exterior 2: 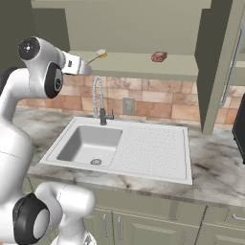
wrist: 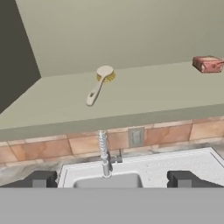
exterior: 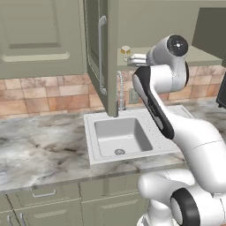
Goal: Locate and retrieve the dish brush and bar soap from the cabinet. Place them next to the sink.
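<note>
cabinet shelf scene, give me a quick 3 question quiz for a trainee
1. True or false: the dish brush lies on the cabinet shelf.
2. Where is the bar soap? A in the sink basin; B on the shelf, apart from the brush; C held in the gripper.
3. Fill in: the gripper's jaws stand ____.

Key: 1 true; 2 B; 3 open, holding nothing.

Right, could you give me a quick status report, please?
Gripper open, empty. Dish brush and bar soap lie apart on cabinet shelf. Nothing in the way.
</note>
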